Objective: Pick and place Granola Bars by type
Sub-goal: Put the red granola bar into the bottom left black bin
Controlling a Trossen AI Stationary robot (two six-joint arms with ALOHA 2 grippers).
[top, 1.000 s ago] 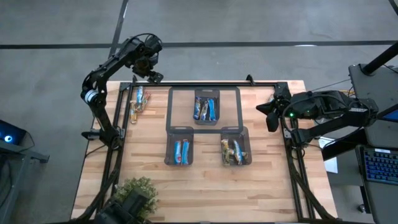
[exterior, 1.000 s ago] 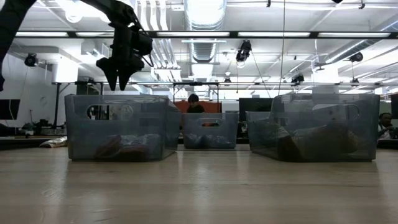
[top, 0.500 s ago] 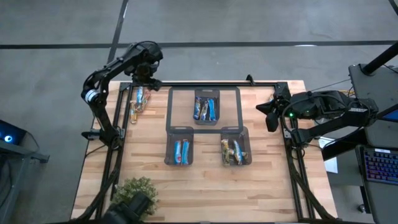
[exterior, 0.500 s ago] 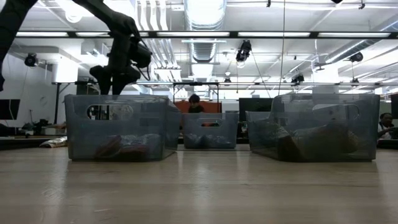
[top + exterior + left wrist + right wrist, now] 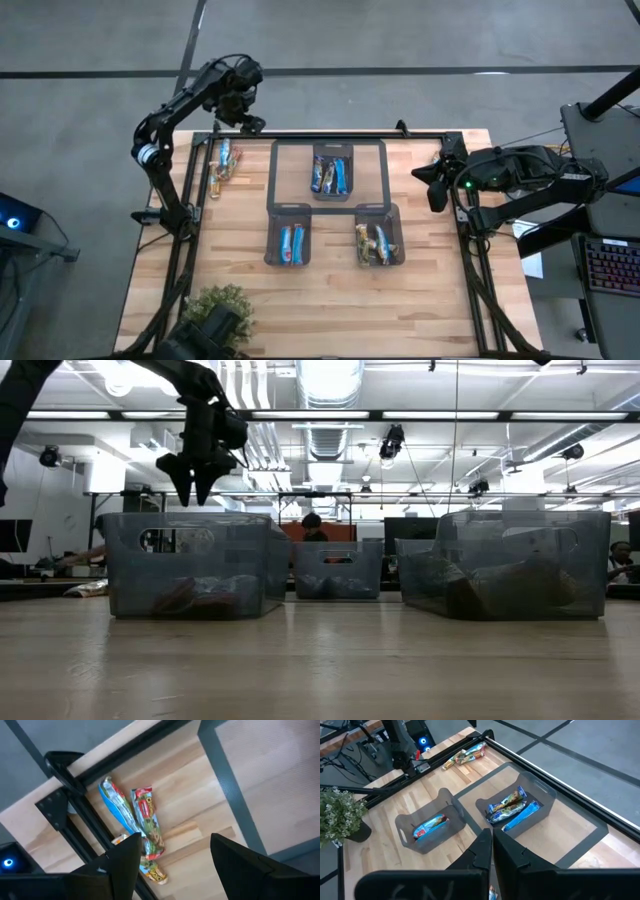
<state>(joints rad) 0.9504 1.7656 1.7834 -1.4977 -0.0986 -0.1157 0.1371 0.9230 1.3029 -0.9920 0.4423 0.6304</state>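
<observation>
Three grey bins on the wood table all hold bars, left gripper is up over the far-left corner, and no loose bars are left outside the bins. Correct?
Not quite: a small pile of loose foil-wrapped granola bars lies outside the grey bins on the wooden table, near its far-left corner. The high view shows it, below the raised left gripper. The rest stands.

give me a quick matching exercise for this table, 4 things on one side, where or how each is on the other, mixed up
Things:
1. left pincer
2. right pincer
3. loose granola bars
4. potted plant

Places or states:
A. shut, at the table's right edge
B. near-left corner of the table
C. open, above the far-left corner
D. lying on the wood, outside every bin

Pairs: 1-C, 2-A, 3-D, 4-B
</observation>
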